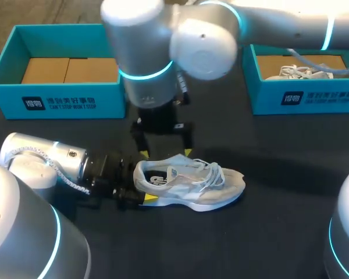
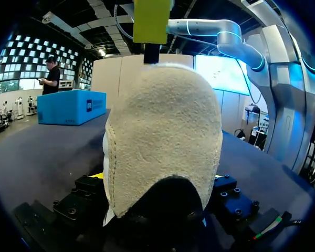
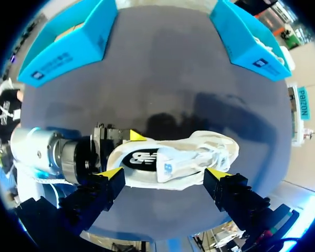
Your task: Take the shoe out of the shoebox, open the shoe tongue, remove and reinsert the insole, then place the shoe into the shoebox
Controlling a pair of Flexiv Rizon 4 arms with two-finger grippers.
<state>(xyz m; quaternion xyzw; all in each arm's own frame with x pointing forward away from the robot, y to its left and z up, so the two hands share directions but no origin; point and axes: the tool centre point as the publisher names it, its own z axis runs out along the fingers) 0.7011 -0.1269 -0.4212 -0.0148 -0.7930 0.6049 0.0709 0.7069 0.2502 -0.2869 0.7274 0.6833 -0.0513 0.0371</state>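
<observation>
Starting at the upper left of the head view, the left shoebox [image 1: 6, 75] is sitting open on the dark bench [image 1: 267, 232]. It is teal, it is showing brown cardboard [image 1: 70, 70] inside, and its front is carrying a dark label [image 1: 58, 103] with white print.

Below it, the left arm [image 1: 46, 163] is coming in from the lower left corner. The left end effector [image 1: 142, 189] is clenching the heel of the shoe [image 1: 192, 183], one yellow tip pressing against the sole's edge. In the left wrist view that pale suede heel is filling the space between the fingers.

In the middle of the frame the shoe is lying on its sole on the bench, outside both boxes, with its toe pointing toward the right edge and its white laces loose. Its insole [image 1: 157, 179] is showing dark in the opening, with a white logo printed on it.

Just above the heel, the right end effector [image 1: 166, 152] is hanging released, its yellow tips spread wide and touching nothing. The right wrist view is showing the shoe lying ahead of those spread fingers.

The right arm [image 1: 279, 23] is coming in from the upper right and crossing past the middle.

At the upper right, the right shoebox [image 1: 305, 99] is standing open, also teal with a dark printed label. A second shoe [image 1: 305, 71], white, is resting inside.
</observation>
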